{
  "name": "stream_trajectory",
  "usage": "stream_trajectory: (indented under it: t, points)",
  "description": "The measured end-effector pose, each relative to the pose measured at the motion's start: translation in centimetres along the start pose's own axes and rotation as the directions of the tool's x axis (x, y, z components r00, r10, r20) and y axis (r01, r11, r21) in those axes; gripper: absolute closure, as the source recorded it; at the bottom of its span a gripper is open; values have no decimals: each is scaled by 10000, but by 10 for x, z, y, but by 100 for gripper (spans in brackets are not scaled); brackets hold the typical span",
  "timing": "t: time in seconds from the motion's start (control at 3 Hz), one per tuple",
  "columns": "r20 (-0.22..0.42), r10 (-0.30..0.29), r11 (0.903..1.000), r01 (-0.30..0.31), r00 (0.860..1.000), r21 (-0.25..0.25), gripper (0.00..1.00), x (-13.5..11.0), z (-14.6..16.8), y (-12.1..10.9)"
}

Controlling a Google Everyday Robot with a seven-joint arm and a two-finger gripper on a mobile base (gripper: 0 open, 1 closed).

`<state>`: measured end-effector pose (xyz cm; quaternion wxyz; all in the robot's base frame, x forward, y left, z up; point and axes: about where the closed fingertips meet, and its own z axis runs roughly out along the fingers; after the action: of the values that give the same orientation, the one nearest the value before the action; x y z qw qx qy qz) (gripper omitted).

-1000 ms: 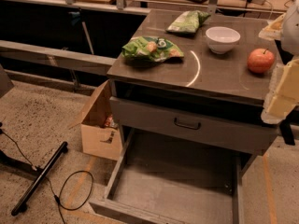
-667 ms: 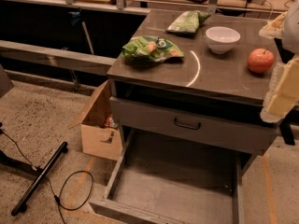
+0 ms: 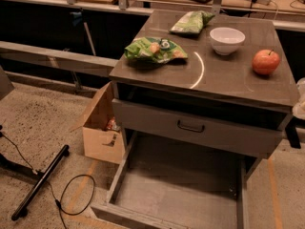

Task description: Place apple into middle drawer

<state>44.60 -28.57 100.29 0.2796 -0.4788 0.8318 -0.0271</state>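
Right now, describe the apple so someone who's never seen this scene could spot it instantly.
Start at the grey cabinet in the middle of the picture and look at its flat top, near the right edge. The apple sits there alone, right of the white bowl and apart from it. It is the only round red-orange thing, unlike the front green bag and back green bag; the gripper is just visible at the far right edge of the picture.

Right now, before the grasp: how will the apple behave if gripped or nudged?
The apple is round, so a nudge would likely roll it, and the right edge of the cabinet top is near. Its skin looks smooth, so a grip may slip. The gripper is only partly in view, at the far right edge of the picture.
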Motion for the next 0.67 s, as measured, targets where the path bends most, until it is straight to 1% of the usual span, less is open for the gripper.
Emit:
stream_trajectory:
  t: [0.33, 0.67]
  points:
    - [1238, 1855, 9790, -1942, 9748, 619, 0, 26, 9, -28]
    - [1942, 3145, 9313, -3416, 9292, 1261, 0, 34, 29, -50]
